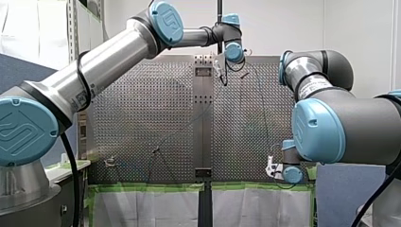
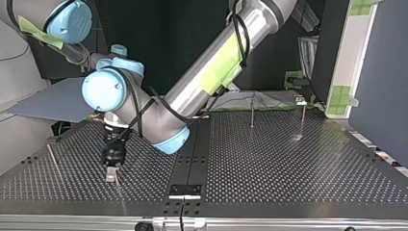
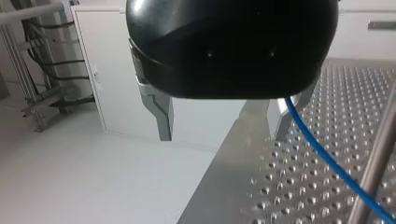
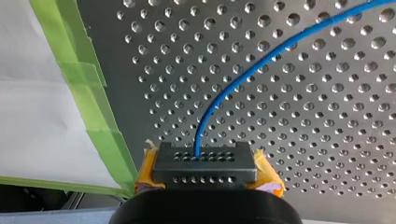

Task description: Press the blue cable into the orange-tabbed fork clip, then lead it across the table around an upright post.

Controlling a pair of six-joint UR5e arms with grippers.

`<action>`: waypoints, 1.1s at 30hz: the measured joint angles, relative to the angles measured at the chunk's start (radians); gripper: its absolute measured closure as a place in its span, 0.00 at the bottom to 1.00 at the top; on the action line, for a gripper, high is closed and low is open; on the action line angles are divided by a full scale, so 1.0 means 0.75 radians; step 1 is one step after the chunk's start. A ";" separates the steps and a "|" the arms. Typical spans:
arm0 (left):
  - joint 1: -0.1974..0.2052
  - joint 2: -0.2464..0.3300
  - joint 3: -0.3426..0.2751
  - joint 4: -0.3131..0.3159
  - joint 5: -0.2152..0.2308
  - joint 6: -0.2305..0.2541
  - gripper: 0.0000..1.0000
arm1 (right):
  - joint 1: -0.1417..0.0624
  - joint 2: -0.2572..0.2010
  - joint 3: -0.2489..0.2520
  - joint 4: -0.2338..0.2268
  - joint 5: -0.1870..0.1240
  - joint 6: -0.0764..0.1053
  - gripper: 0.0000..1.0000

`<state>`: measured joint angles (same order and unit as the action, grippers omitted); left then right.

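The blue cable (image 4: 233, 88) curves over the perforated table and ends in a black perforated block at the tip of my right gripper (image 4: 204, 161), which has yellow pads (image 4: 267, 176) on both sides and is shut on it. That gripper (image 1: 273, 169) sits at the table's near right edge in the front view. My left gripper (image 3: 222, 135) is open at the far edge, and the cable (image 3: 327, 161) runs past the inner side of one of its metal fingers (image 3: 280, 119), loose. A metal post (image 3: 379, 158) stands just beside it. In the top view my left gripper (image 2: 111, 168) points down at the table.
Two thin upright posts (image 2: 252, 113) (image 2: 303, 118) and a small clip (image 2: 299, 100) stand at the top view's far right. Another post (image 2: 54, 161) is at its left. Green tape (image 4: 88, 93) lines the table edge by my right gripper. A metal strip (image 1: 203, 118) runs down the table's middle.
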<state>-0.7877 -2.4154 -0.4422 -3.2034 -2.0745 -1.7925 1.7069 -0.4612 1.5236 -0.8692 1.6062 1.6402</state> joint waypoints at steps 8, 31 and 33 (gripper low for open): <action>-0.006 -0.016 -0.010 0.074 -0.094 0.090 0.00 | 0.003 0.000 0.000 0.001 0.000 0.000 1.00; -0.016 -0.016 -0.001 0.226 -0.312 0.233 0.00 | 0.009 0.000 0.000 0.002 0.000 0.002 1.00; -0.016 -0.016 -0.003 0.245 -0.320 0.239 0.00 | 0.010 0.000 0.000 0.003 0.000 0.002 1.00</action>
<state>-0.7997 -2.4273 -0.4444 -3.0196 -2.3145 -1.6132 1.7141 -0.4610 1.5239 -0.8672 1.6062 1.6416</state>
